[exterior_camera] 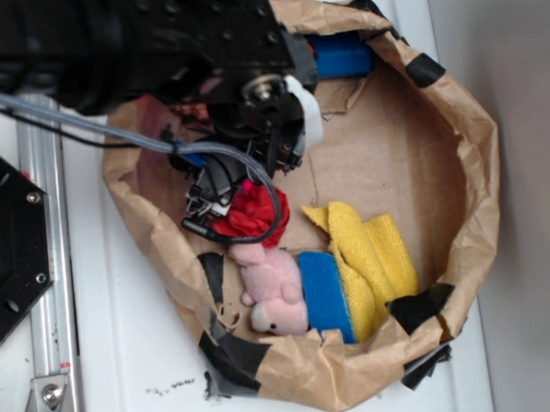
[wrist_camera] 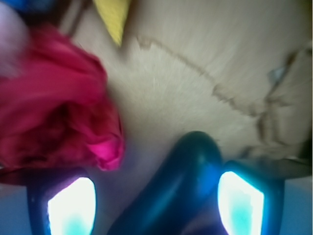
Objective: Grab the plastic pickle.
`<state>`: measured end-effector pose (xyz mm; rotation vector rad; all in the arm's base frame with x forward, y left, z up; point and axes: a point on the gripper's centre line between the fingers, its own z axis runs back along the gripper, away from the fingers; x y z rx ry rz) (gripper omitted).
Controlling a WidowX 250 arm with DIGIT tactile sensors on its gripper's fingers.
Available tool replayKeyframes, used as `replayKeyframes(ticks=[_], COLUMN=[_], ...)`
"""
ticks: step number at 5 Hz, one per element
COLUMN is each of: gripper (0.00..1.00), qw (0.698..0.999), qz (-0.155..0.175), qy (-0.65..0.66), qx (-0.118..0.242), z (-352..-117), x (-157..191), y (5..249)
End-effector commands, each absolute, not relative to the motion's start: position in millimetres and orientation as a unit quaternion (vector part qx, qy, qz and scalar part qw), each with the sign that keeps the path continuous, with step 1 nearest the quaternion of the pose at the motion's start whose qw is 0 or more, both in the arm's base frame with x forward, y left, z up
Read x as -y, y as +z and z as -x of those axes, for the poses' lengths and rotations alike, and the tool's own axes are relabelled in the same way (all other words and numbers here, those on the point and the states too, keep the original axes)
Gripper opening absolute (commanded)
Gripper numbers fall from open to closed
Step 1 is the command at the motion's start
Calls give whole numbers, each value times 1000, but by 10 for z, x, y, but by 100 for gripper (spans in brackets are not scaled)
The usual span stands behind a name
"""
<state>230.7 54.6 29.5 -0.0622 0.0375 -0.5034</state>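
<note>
From the exterior view I can't see the plastic pickle at all; the black arm (exterior_camera: 155,37) covers the upper left of the paper bag (exterior_camera: 475,159) and hides whatever sits under the wrist. The gripper's tips are hidden there too, buried behind cables and the wrist body.

On the wrist view it's blurry, but there it is: the plastic pickle (wrist_camera: 181,186), dark green and glossy, rising from the bottom edge between the two fingers (wrist_camera: 71,208). Its lower end is cut off by the frame. The gripper (wrist_camera: 156,210) stands wide, one bright pad on each side; the pickle lies close to the right pad, and I can't tell whether anything touches it.

Just left of the pickle, a crumpled red cloth (wrist_camera: 58,112) crowds the left finger. A yellow corner pokes in at the top.

Outside, the red cloth (exterior_camera: 252,212) sits under the wrist, a pink plush toy (exterior_camera: 272,294) below it, then a blue sponge (exterior_camera: 328,295) and a yellow towel (exterior_camera: 370,256). A blue object (exterior_camera: 341,55) lies at the bag's top rim, half hidden by the arm.

The bag's floor is brown cardboard (exterior_camera: 393,163), torn in places, with black tape (exterior_camera: 232,356) on the rim. All of it rests on a white table (exterior_camera: 126,361).
</note>
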Motion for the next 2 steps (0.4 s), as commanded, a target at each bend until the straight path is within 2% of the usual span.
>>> replayKeyframes(ticks=[1,2], gripper=[100,100], qw=[960,952], qz=[27,46], qy=[-276,-298], qx=[-45,-45], z=[-2291,-2335], x=[-419,-410], y=[101,49])
